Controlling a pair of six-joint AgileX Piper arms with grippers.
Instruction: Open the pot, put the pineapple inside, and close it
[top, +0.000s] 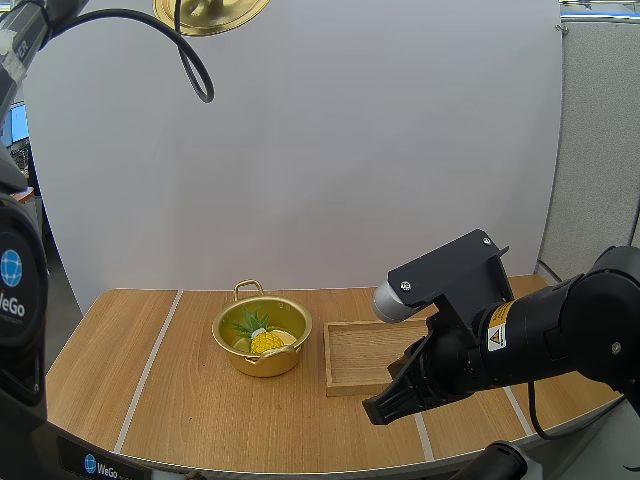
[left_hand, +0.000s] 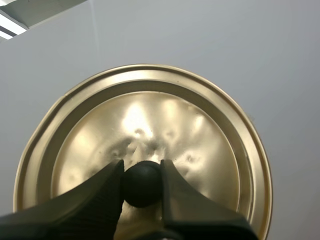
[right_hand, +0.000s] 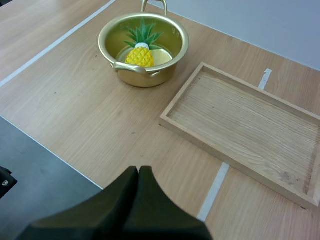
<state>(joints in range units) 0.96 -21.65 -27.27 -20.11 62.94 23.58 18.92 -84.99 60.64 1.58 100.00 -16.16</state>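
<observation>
High over the table (top: 200, 410), my left claw (left_hand: 141, 169) is closed on the black knob (left_hand: 142, 186) of the gold lid (left_hand: 150, 110). One ribbed finger sits on each side of the knob and pinches it between the tips. The lid is held up in the air, well apart from the pot (top: 265, 362).

Down near the table's front edge, my right claw (right_hand: 138, 172) has its two fingers pressed together into one dark wedge and grips nothing. It hovers above the wood just in front of the wooden tray (right_hand: 240, 115), which lies flat on the table.

To the left of the tray, near it but not touching, the gold pot stands upright with no lid on. The pineapple (right_hand: 140, 56) lies inside on the pot's bottom, with its yellow body toward the near handle and its green leaves pointing to the far wall.
</observation>
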